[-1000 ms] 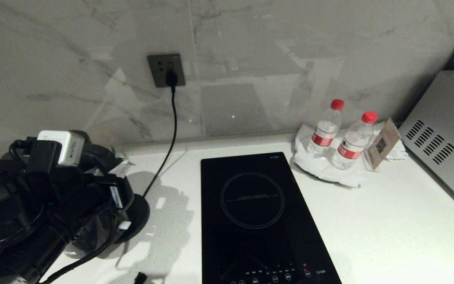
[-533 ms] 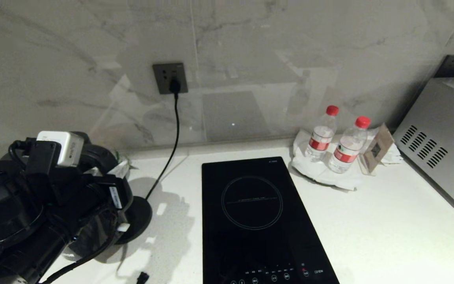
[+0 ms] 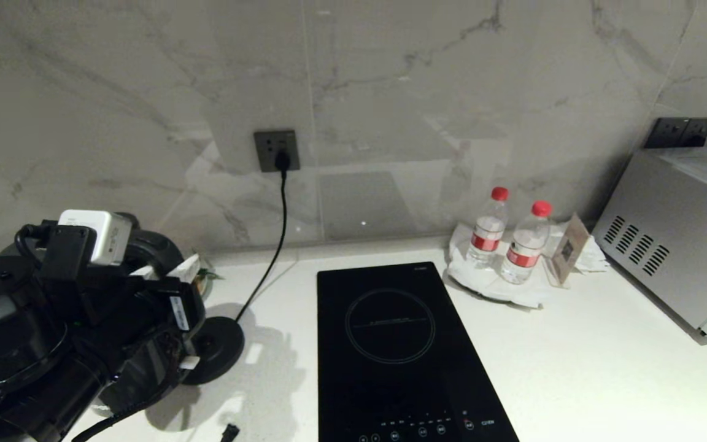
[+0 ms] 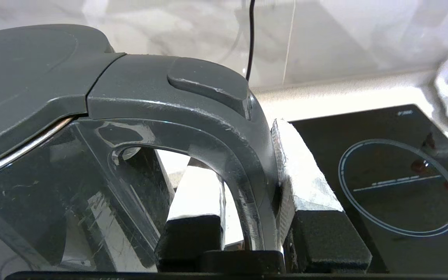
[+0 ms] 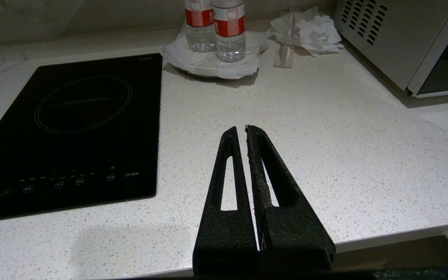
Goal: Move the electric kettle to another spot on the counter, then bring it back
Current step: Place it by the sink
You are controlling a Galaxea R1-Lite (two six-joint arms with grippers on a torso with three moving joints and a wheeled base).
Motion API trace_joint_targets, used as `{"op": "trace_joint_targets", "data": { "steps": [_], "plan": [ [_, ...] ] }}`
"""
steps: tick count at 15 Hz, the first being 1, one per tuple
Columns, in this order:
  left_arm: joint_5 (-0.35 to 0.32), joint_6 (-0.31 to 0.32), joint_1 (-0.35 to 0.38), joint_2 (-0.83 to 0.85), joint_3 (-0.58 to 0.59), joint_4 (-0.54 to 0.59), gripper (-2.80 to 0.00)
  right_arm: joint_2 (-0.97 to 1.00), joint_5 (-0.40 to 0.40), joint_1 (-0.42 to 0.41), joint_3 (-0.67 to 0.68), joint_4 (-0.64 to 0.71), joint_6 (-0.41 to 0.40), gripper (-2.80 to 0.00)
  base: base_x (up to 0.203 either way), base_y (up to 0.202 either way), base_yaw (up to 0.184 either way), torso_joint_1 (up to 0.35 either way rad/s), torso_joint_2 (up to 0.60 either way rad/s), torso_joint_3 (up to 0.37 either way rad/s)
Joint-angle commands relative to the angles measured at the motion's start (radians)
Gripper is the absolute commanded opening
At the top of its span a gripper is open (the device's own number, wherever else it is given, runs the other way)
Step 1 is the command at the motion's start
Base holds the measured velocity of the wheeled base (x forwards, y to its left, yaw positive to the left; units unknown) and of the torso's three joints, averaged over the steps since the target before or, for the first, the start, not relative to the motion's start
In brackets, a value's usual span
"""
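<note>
White speckled table [image 5: 325, 128]: left claw [image 4: 247, 217] clamped on kettle [image 4: 33, 116] handle, base [image 3: 215, 350] and cooktop [image 3: 402, 350] just beside it, right claw [image 5: 246, 132] closed, empty; risk: thin handle grip may let kettle swing, clipping base.

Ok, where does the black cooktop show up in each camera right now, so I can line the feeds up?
Head view: cooktop at lower centre, right of the round base.
Left wrist view: cooktop on the right, beyond the kettle handle.
Right wrist view: cooktop on the left, beside the shut right end effector.
Shared landmark: its ring marking.
</note>
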Motion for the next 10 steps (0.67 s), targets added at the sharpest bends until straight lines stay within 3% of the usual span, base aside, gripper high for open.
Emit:
{"op": "trace_joint_targets", "data": {
  "steps": [1,4,10],
  "plan": [
    [0.000,-0.001,0.000,0.003,0.008,-0.006,-2.80,0.000,0.000,0.000,0.000,0.000,-0.001,-2.80,0.000,0.000,0.000,-0.003,0.00,0.203],
    [-0.001,-0.003,0.000,-0.013,0.035,-0.009,-2.80,0.000,0.000,0.000,0.000,0.000,0.001,-2.80,0.000,0.000,0.000,0.003,0.00,0.163],
    [0.008,-0.004,0.006,-0.050,0.072,-0.011,-2.80,0.000,0.000,0.000,0.000,0.000,0.001,-2.80,0.000,0.000,0.000,0.001,0.00,0.017]
  ]
}}
